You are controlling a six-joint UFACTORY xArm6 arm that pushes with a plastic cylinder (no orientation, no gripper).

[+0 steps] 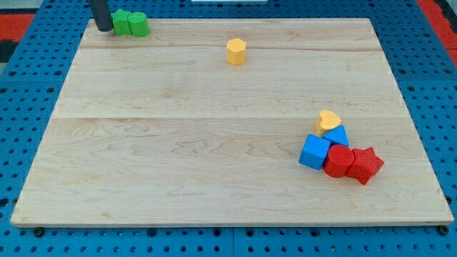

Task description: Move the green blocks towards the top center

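Note:
Two green blocks sit side by side, touching, at the board's top left corner: a left green block point(121, 22) and a right green block point(138, 24). Their exact shapes are hard to make out. My tip point(104, 28) is at the view's top left, right beside the left green block on its left side, touching or nearly touching it. The rod rises out of the top of the view.
A yellow hexagonal block point(236, 51) stands near the top centre. At the lower right is a cluster: a yellow heart block point(329, 120), a blue block point(338, 135), a blue cube point(315, 152), a red cylinder point(338, 161), a red star block point(364, 164). The wooden board point(178, 143) lies on blue pegboard.

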